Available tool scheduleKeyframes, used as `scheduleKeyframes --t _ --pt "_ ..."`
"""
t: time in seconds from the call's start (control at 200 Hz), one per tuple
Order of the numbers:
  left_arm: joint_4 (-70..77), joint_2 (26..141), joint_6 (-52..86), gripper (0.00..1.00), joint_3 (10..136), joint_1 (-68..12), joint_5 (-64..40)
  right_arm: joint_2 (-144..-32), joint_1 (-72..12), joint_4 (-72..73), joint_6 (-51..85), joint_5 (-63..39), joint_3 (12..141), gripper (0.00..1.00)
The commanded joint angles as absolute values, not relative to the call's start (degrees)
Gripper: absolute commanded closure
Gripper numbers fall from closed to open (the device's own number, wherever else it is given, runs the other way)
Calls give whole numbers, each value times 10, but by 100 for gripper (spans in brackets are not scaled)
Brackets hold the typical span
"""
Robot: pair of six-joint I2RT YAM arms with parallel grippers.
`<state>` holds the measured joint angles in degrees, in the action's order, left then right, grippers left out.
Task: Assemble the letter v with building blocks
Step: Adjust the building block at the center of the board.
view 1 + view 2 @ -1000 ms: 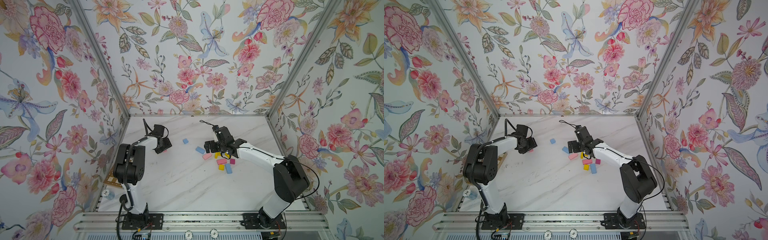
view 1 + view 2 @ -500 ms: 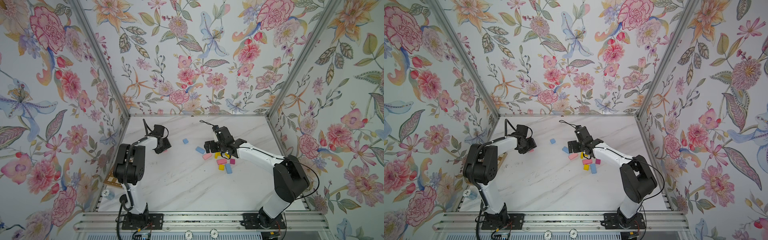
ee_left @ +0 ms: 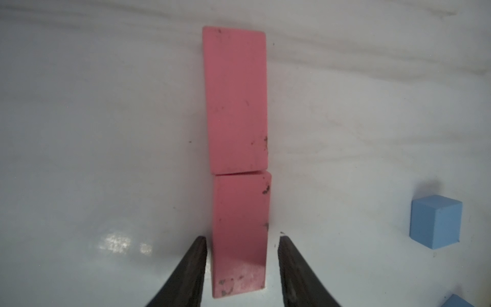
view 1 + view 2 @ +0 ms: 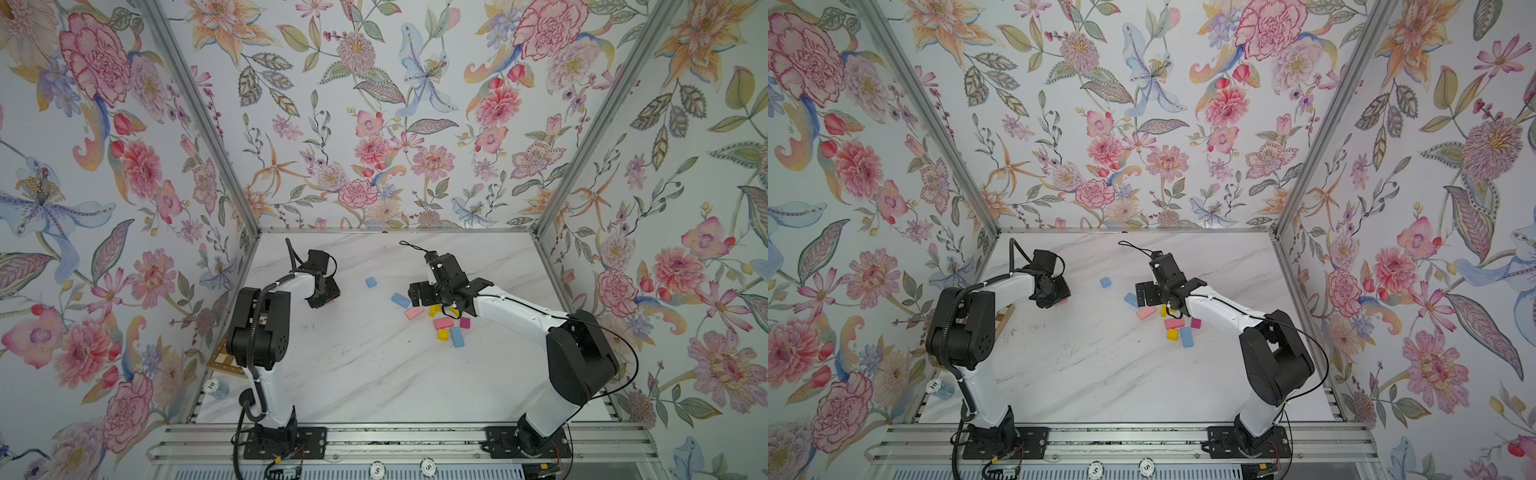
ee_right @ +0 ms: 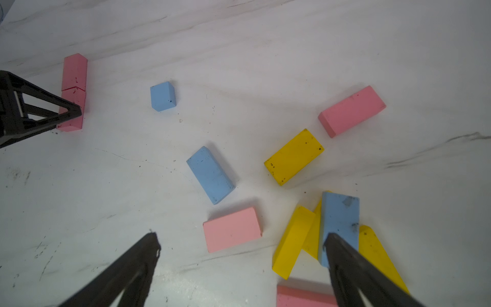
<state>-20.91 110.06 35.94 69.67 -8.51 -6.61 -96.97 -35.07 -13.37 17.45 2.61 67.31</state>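
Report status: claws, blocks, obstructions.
Left claw straddling nearer pink block, gaps both sides. It abuts second pink block end to end. Right claw wide open over loose blocks. Nothing obstructing.

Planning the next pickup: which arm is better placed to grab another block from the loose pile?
Right. The right gripper hangs open over the pile, one finger beside the blue block lying on yellow blocks. The left gripper straddles a pink block away from the pile.

building blocks (image 5: 232, 229): matte, scuffed | table (image 3: 79, 133): smooth, glossy marble-look
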Motion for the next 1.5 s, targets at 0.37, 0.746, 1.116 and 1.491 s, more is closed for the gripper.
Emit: scheduleKeyframes --t 0.37,0.746,1.116,1.491 --pt "-232 1123 372 61 715 -80 -43 -955 -352 -125 184 33 660 1" --pt "-228 1124 383 64 714 -78 -40 -956 -351 -121 185 31 660 1" --pt "-229 1128 384 63 717 -76 -37 -953 -348 -122 181 31 659 1" --pt "-240 1128 380 56 723 -73 -34 -953 -345 -121 181 28 660 1"
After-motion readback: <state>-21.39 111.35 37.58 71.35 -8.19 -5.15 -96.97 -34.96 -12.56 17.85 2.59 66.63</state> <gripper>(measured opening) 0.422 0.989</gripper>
